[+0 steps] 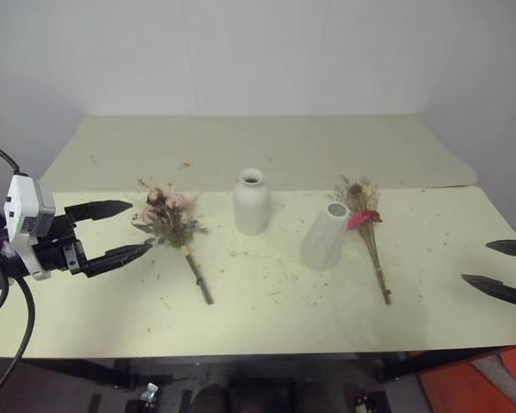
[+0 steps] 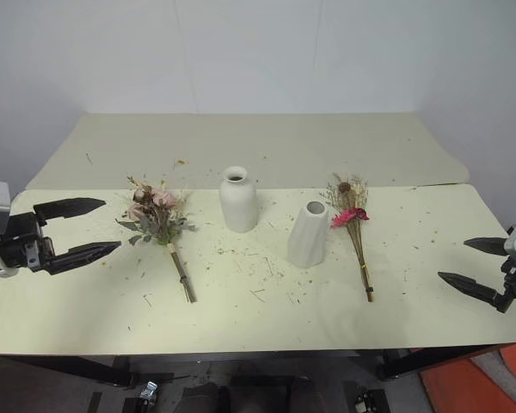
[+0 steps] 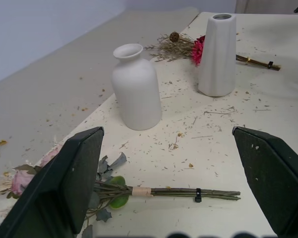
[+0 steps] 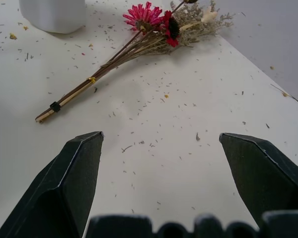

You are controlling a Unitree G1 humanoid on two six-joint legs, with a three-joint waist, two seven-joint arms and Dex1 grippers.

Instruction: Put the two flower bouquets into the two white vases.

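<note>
Both bouquets lie flat on the tabletop (image 1: 267, 318), neither yet in a vase. The pink rose bouquet (image 1: 168, 215) lies left of centre, heads toward the wall, stems (image 1: 198, 280) trailing toward the robot. The magenta daisy bouquet (image 1: 365, 228) lies right of centre, oriented likewise, its head just beside the tapered vase (image 1: 325, 237).

Handling: both bundles look light and brittle. Dried heads likely shed and crush under pressure; the tabletop is already littered with flakes. The bound stems are thin and fairly stiff. The best hold is probably on the stems near the tie bands, never on the blooms.

The bottle-shaped vase (image 1: 251, 202) stands upright between the bouquets. Its narrow neck demands accurate stem alignment. The tapered vase stands upright too but may tip if nudged.

The left gripper (image 1: 125, 231) hangs just beside the rose heads, fingers (image 1: 99, 209) spread wide and empty. The right gripper (image 2: 473, 265) sits at the right tabletop edge, well apart from the daisy stems, fingers likewise released and holding nothing.

Obstructions: none lie between either gripper and its nearer bouquet.
</note>
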